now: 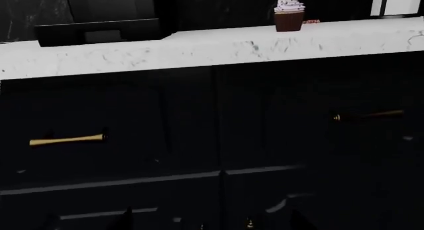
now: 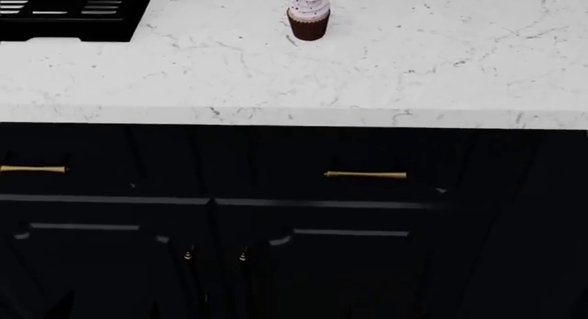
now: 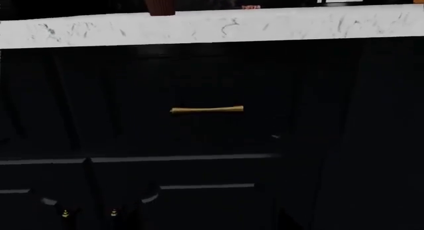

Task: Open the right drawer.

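The right drawer point(image 2: 275, 164) is a flat black front under the white marble counter, flush with its neighbour and shut. Its slim brass bar handle point(image 2: 365, 174) lies level; it also shows in the right wrist view point(image 3: 206, 110) and dimly in the left wrist view point(image 1: 368, 115). My left gripper point(image 1: 212, 226) shows only as two dark fingertips point(image 1: 127, 219) set wide apart, empty, well back from the drawer fronts. My right gripper point(image 3: 205, 226) faces the right drawer's handle from a distance; its dark tips point(image 3: 285, 221) are faint and apart. Both grippers' tips show faintly at the bottom edge of the head view.
The left drawer has its own brass handle point(image 2: 33, 169). Below are panelled cabinet doors with small brass knobs point(image 2: 189, 253). A cupcake point(image 2: 309, 16) stands on the counter point(image 2: 414, 71). A black countertop appliance is at the far left.
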